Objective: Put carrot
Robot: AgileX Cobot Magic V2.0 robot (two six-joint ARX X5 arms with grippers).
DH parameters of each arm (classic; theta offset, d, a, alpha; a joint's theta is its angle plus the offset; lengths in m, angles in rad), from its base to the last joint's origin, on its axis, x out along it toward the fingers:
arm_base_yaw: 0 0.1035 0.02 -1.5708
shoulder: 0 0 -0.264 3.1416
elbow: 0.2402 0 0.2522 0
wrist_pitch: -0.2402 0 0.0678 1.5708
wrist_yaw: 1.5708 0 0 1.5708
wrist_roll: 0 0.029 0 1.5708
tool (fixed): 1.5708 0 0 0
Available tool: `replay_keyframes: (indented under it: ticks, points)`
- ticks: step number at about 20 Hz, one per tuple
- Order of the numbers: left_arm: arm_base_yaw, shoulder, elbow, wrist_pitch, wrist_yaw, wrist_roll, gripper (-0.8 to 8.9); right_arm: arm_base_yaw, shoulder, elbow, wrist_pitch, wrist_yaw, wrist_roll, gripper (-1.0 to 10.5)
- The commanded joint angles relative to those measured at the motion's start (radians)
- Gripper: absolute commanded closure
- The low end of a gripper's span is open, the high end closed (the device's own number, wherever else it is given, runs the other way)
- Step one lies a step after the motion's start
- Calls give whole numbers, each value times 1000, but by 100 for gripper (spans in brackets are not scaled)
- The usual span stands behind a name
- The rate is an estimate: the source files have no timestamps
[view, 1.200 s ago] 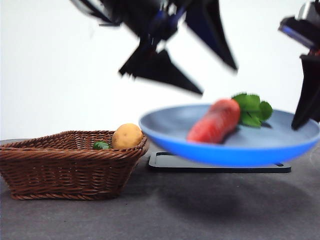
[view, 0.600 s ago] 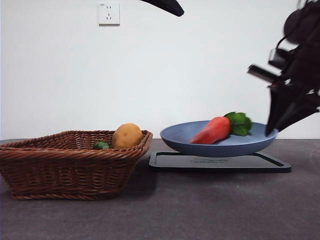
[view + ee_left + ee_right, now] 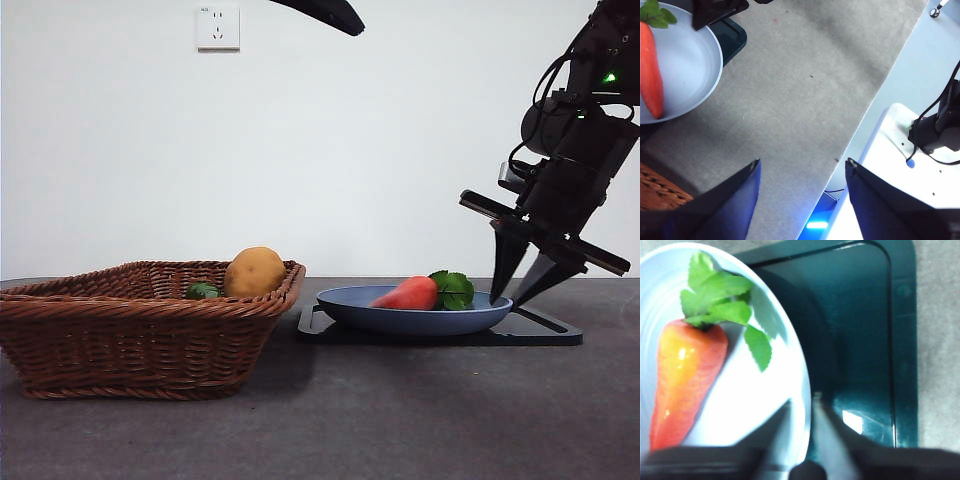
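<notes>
Right gripper (image 3: 517,290) is opening around the plate (image 3: 400,320) rim over the tray (image 3: 545,331).
The carrot (image 3: 408,294) lies on the plate just beyond its jaws, leaves nearest them. Best to open clear of the rim first, then lift straight up. Left gripper (image 3: 802,172) waits high, jaws apart, empty.

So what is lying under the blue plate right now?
The blue plate sits on a black tray, which rests on the grey table. The plate hides the tray's middle. The carrot lies on the plate.
</notes>
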Motion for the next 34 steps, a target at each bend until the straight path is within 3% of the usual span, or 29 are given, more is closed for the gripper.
replay_keyframes:
  ticks: [1,3,6,7,9,10,12,14,18,20,26,31,34]
  points:
    - [-10,11,17,7,5,58,517,0,18,23,7,1,-14,725]
    - [-10,11,17,46,-19,85,517,-1,5,23,-5,0,-19,726]
    - [-10,13,17,152,-170,85,535,-12,-79,23,-126,3,-38,728]
    - [-8,16,17,182,-214,108,596,-12,-119,23,-189,4,-44,734]
    - [0,18,17,221,-257,171,805,-2,-212,22,-303,10,-83,850]
    - [11,18,17,233,-256,235,805,19,-260,18,-350,61,-98,919]
    - [40,18,17,235,-258,349,806,84,-362,-16,-394,260,-95,941]
    - [93,18,16,218,-285,278,806,164,-485,-104,-350,354,-81,941]
    - [222,7,7,113,-315,236,806,315,-748,-352,-116,378,-60,941]
    - [272,-46,-60,137,-304,234,806,381,-879,-470,12,403,-58,941]
    - [309,-443,-486,331,-309,181,806,524,-1189,-716,211,633,-60,941]
    - [308,-789,-717,365,-320,82,806,560,-1332,-865,247,665,-60,941]
    - [308,-877,-743,347,-362,58,806,558,-1335,-882,252,665,-59,941]
